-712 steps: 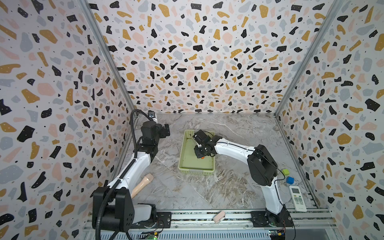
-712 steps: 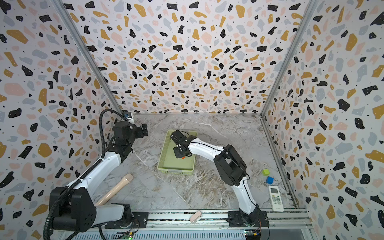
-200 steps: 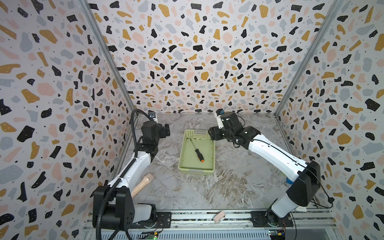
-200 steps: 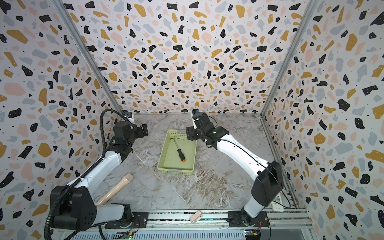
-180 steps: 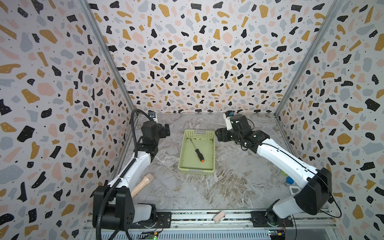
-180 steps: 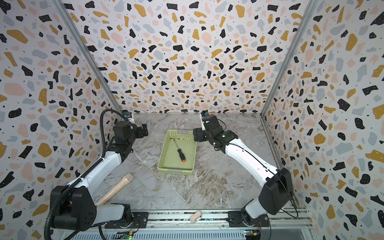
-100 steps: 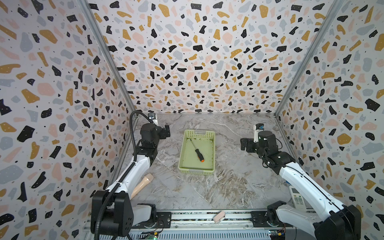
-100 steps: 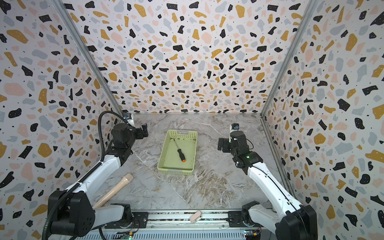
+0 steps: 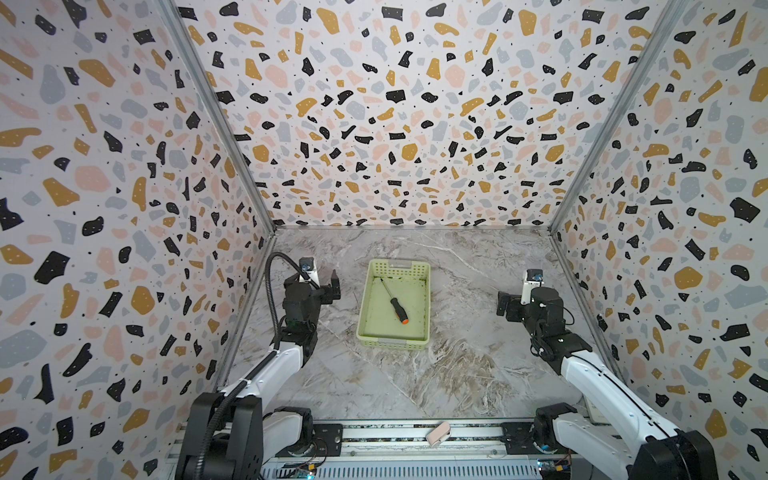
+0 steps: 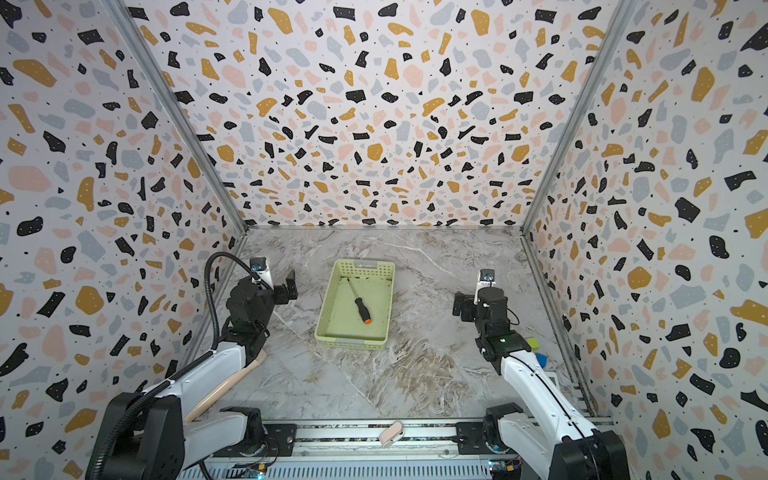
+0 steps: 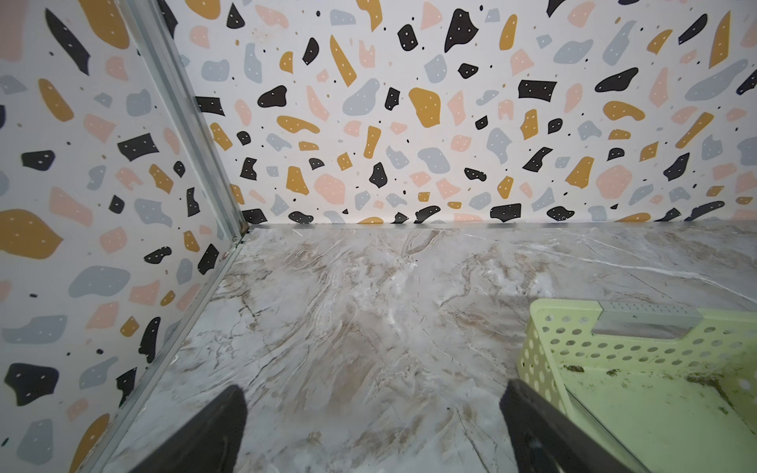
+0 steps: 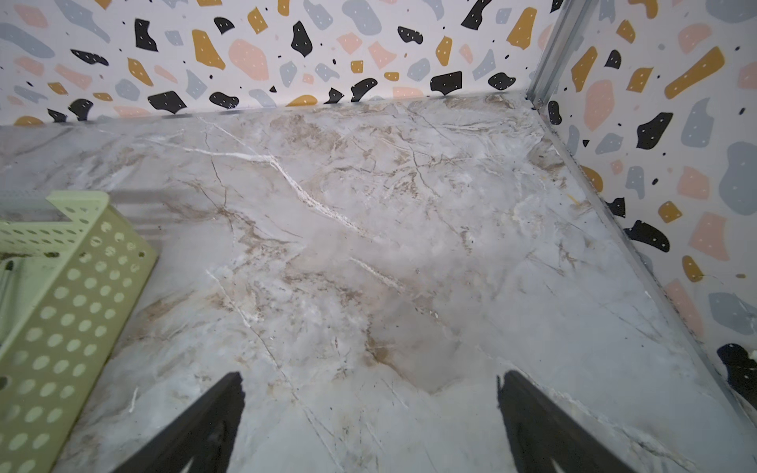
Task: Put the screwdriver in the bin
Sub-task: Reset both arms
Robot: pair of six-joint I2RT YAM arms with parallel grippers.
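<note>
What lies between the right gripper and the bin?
Only bare table lies between the right gripper and the bin. Both top views show this.

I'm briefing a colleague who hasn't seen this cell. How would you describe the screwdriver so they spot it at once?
Find the pale green perforated bin at the middle of the marble table. The screwdriver lies diagonally on its flat bottom. It is the only tool inside, a thin dark shaft and black handle ending in an orange cap.
</note>
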